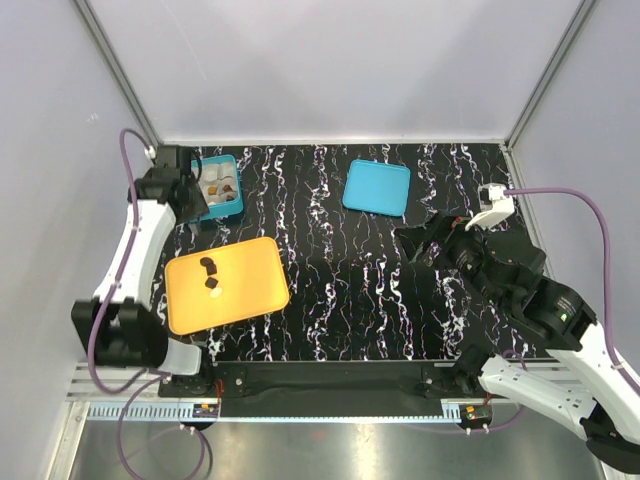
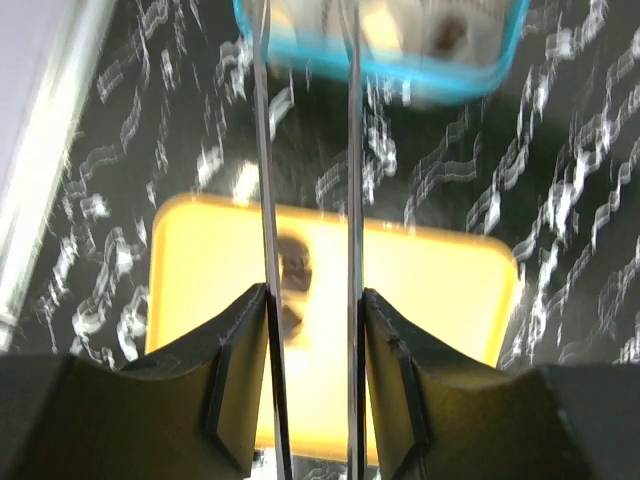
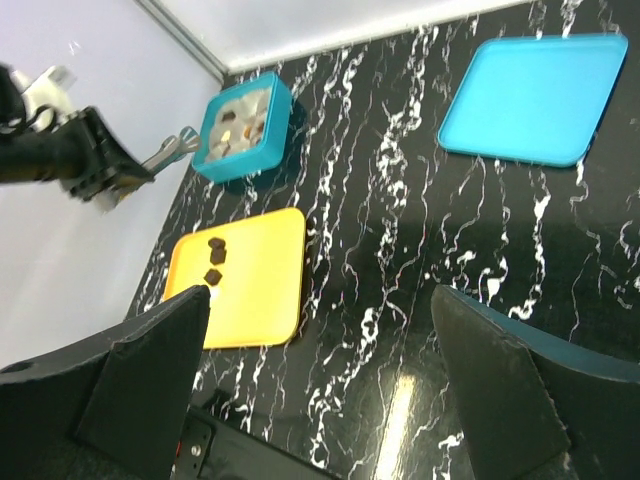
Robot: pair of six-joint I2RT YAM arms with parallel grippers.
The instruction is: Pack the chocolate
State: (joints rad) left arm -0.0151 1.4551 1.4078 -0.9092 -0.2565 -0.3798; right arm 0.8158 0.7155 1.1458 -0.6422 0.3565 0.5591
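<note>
Three dark chocolate pieces [image 1: 209,266] and a small pale one lie on the orange tray [image 1: 250,290]; in the right wrist view the dark chocolate pieces [image 3: 213,260] show at the tray's far end. More pieces sit in the teal box [image 1: 221,187]. My left gripper [image 1: 197,200] hovers at the box's left side. In the blurred left wrist view its thin metal fingers [image 2: 266,150] stand apart with nothing between them, over the tray [image 2: 440,290] and reaching toward the box [image 2: 480,75]. My right gripper [image 3: 320,300] is wide open and empty, right of centre [image 1: 418,243].
The flat teal lid [image 1: 377,188] lies at the back, right of centre, also seen as the lid [image 3: 535,95] in the right wrist view. Grey walls close in the black marbled table [image 1: 330,300] at the back and sides.
</note>
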